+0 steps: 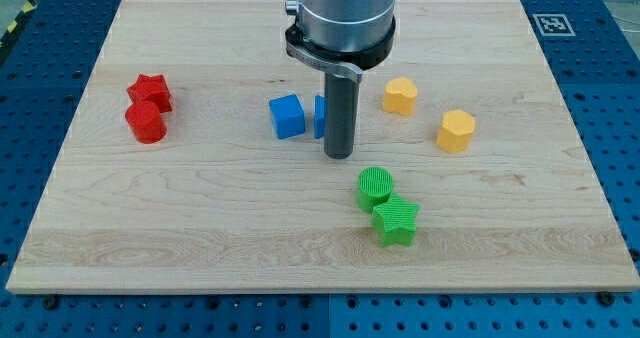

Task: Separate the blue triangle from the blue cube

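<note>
The blue cube (287, 116) sits near the board's middle, and the blue triangle (319, 116) is just to its right in the view, mostly hidden behind my rod. My tip (338, 156) is right beside the triangle, below it and a little right. There is no hand to open or close, only the rod, so I think the split is just starting, and next I must get between the two blues and push the triangle away.

Blue cube (287, 116) sits flat on the board, a bit toward the view's left of centre, one corner turned toward the view's bottom, top face and two sides showing, all plain matte blue. Blue triangle (319, 117) is just beside it on the view's right, w/ a thin strip of bare wood between them, so apart but only just. Most of the triangle is hidden behind the rod; only a narrow blue sliver shows, shape can't be confirmed.
</note>
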Robot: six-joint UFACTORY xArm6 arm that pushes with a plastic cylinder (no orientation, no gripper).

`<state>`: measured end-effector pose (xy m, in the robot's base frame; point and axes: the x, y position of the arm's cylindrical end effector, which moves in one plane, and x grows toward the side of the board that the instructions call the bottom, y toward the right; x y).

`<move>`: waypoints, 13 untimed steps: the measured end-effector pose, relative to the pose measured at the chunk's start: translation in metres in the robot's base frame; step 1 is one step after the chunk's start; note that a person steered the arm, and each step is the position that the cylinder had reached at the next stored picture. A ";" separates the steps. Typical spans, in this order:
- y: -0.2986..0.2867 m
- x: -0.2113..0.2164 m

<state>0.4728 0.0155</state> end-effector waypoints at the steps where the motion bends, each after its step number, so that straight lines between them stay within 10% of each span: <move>1: 0.028 -0.005; 4: 0.001 -0.090; 13: -0.008 -0.021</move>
<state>0.4520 0.0079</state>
